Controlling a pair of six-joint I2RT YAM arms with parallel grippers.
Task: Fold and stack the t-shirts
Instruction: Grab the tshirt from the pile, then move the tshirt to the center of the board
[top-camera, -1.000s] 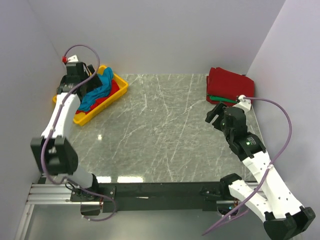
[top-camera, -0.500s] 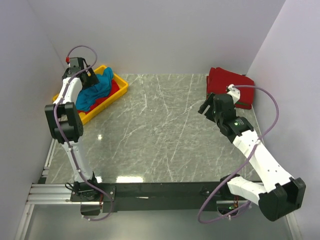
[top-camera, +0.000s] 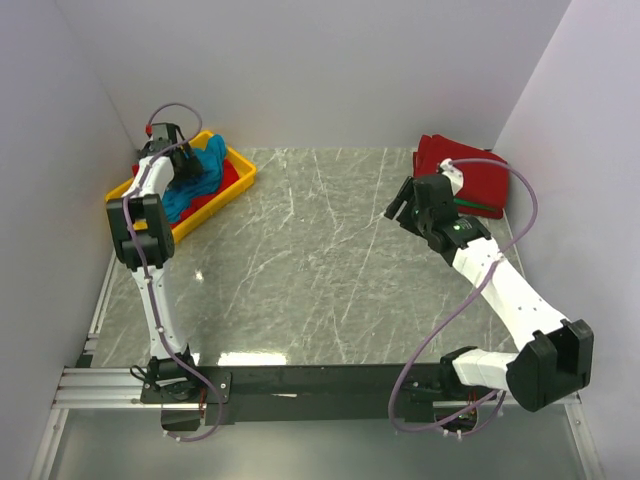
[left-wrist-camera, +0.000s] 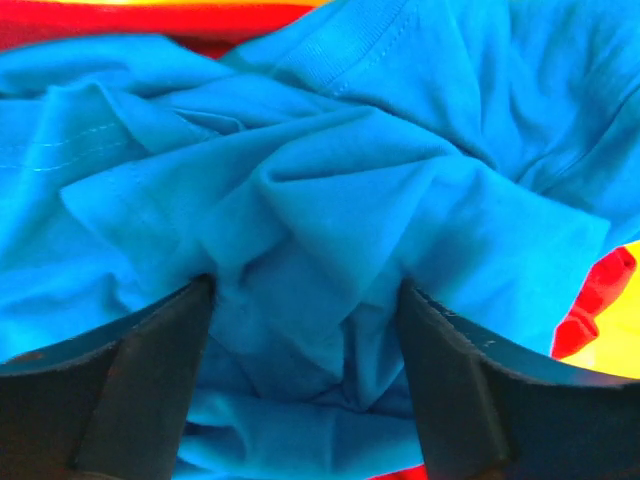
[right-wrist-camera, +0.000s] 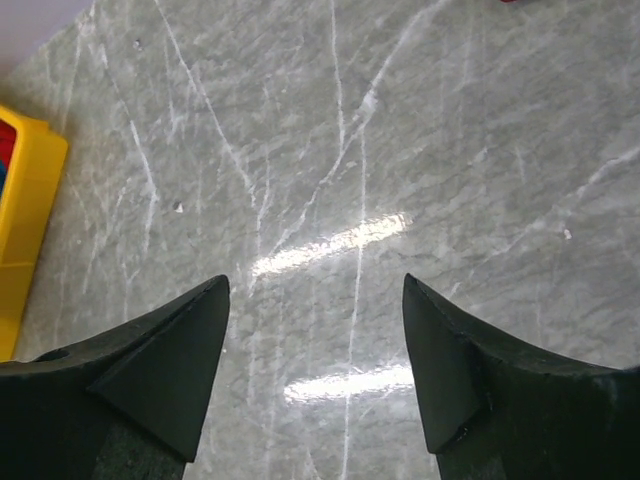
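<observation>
Jaws of left gripper (left-wrist-camera: 305, 290) spread wide, tips pressed into crumpled teal t-shirt (left-wrist-camera: 330, 190), cloth bulging between, not pinched. Shirt lies over red t-shirt (top-camera: 228, 178) in yellow tray (top-camera: 215, 205), far left. Right gripper (right-wrist-camera: 315, 285) wide apart, empty, above marble table (top-camera: 320, 260). Folded red stack (top-camera: 470, 165) far right.

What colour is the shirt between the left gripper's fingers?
The t-shirt is teal-blue, clearest in the left wrist view.

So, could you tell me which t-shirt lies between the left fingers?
The teal-blue t-shirt, crumpled in the yellow tray; the red t-shirt lies under it, the folded red stack far right.
</observation>
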